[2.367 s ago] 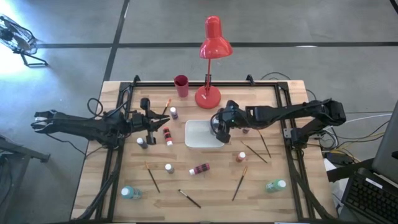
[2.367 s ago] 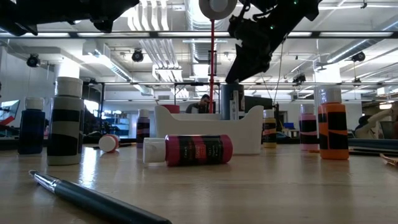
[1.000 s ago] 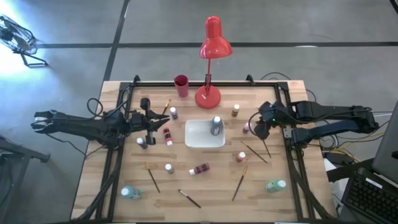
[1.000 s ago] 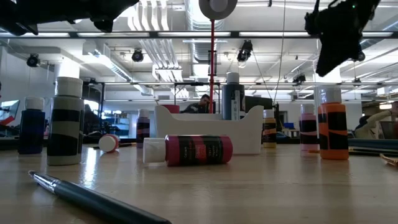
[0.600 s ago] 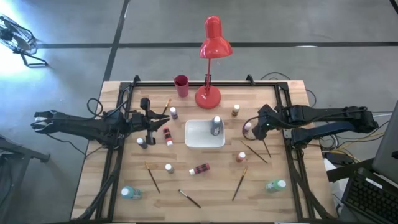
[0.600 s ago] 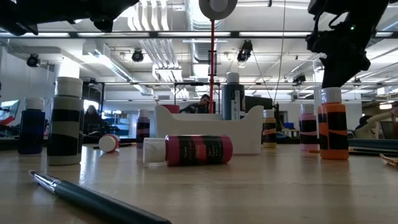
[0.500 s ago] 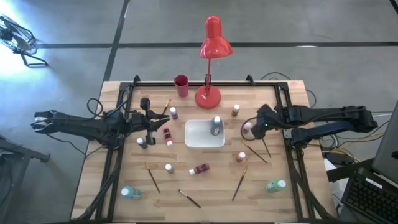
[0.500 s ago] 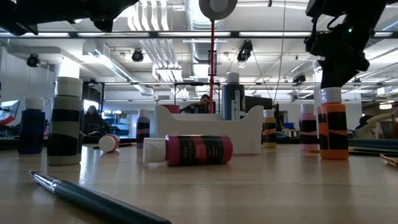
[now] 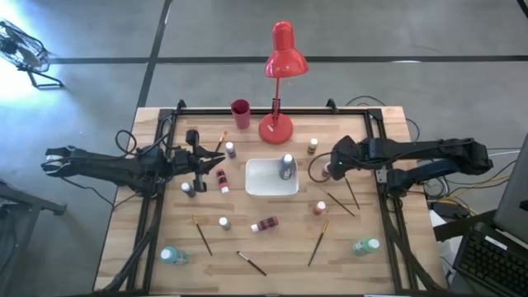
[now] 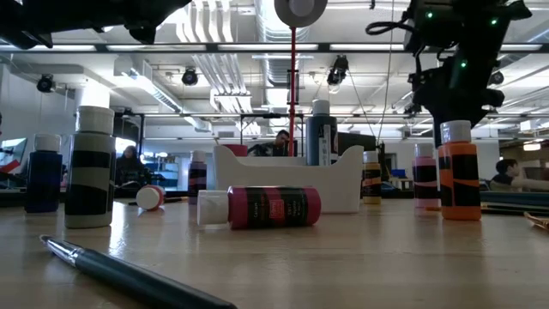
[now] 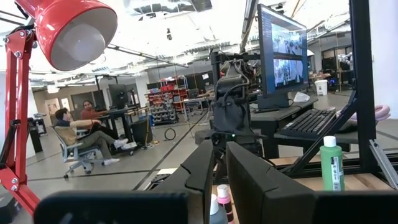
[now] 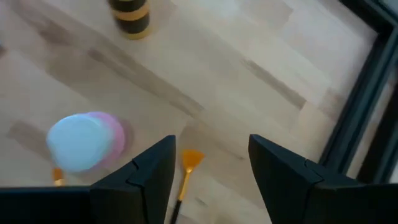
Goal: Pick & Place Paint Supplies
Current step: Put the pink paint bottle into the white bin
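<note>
My right gripper (image 9: pixel 330 167) (image 12: pixel 210 169) hangs open over the table right of the white tray (image 9: pixel 262 186), tipped down. Just beside its fingers stands a pink paint bottle (image 12: pixel 82 142) (image 9: pixel 326 171) with a pale cap. A brush's orange bristles (image 12: pixel 189 159) lie on the wood below the gap. Nothing is between the fingers. A dark bottle (image 9: pixel 287 166) stands upright in the tray. My left gripper (image 9: pixel 198 165) (image 11: pixel 221 171) waits at the table's left, raised, its fingers close together with nothing held. Bottles and brushes lie scattered on the table.
A brown-and-yellow bottle (image 9: pixel 313 147) stands beyond the right gripper. The red lamp (image 9: pixel 276 124) and red cup (image 9: pixel 240 113) are at the far edge. Brushes (image 9: pixel 339 202) and an orange bottle (image 9: pixel 320 208) lie nearer. A red bottle (image 9: pixel 266 223) lies on its side. A dark frame rail (image 12: pixel 357 118) borders the table.
My right gripper has moved toward the table's right, from over the white tray to beside the pink bottle. It has sunk lower and tipped further downward. The bottle in the tray has stayed upright where it was.
</note>
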You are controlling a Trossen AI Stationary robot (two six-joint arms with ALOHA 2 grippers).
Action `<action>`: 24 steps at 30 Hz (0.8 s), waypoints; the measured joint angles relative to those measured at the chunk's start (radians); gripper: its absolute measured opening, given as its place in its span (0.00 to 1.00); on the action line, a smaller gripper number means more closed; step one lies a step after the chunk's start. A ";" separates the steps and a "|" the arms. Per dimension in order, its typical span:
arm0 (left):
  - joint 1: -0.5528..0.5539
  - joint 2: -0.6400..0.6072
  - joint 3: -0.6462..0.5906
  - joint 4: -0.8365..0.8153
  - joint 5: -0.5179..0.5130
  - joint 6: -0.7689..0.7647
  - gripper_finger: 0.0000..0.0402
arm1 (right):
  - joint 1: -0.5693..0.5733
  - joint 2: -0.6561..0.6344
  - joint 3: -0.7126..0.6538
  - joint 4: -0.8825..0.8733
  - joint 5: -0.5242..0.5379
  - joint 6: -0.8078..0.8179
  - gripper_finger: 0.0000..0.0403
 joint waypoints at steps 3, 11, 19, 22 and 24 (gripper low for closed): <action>0.000 0.000 0.000 0.000 0.000 0.000 0.13 | -0.007 0.001 0.007 0.012 -0.003 -0.052 0.50; 0.000 0.000 0.000 0.000 0.000 0.000 0.13 | -0.002 -0.085 0.057 0.020 -0.116 -0.159 0.46; 0.001 0.000 0.000 0.000 0.000 0.001 0.13 | 0.041 -0.161 0.042 0.082 -0.198 -0.231 0.43; 0.001 0.000 0.000 0.000 0.000 0.001 0.13 | 0.041 -0.154 0.035 0.109 -0.183 -0.250 0.44; 0.001 0.000 0.000 -0.001 0.000 0.001 0.13 | 0.041 -0.144 0.032 0.129 -0.183 -0.263 0.45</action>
